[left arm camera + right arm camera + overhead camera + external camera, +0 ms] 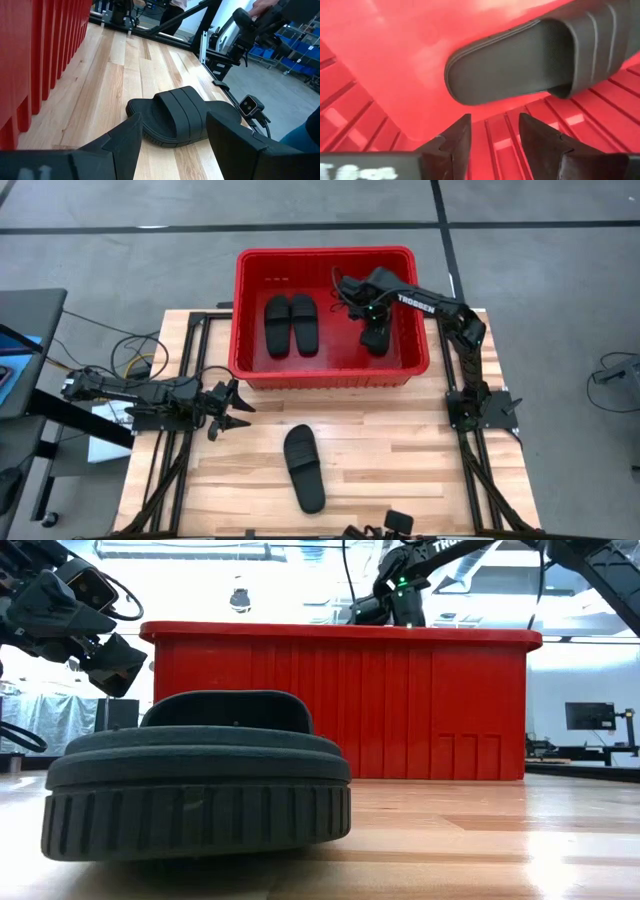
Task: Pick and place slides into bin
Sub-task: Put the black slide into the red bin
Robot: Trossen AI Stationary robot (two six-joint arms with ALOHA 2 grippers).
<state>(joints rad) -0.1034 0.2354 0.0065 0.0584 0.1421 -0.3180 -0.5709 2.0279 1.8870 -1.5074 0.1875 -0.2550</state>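
Observation:
The red bin (330, 370) stands at the table's far middle. Two black slides (291, 324) lie side by side on its floor at the left. A third slide (520, 60) lies in the bin's right part, just beyond my right gripper (492, 140), which is open inside the bin (374, 330) and touches nothing. A fourth slide (303, 467) lies sole down on the table, near the front middle; it also shows in the left wrist view (185, 117). My left gripper (236, 408) is open and empty, above the table to the left of that slide.
The bin's near wall (340, 705) rises behind the slide on the table (200, 780). A small camera (397, 522) sits at the table's near edge. Bare wood lies around the fourth slide. Cables and a dark stand (30, 370) are off the table's left side.

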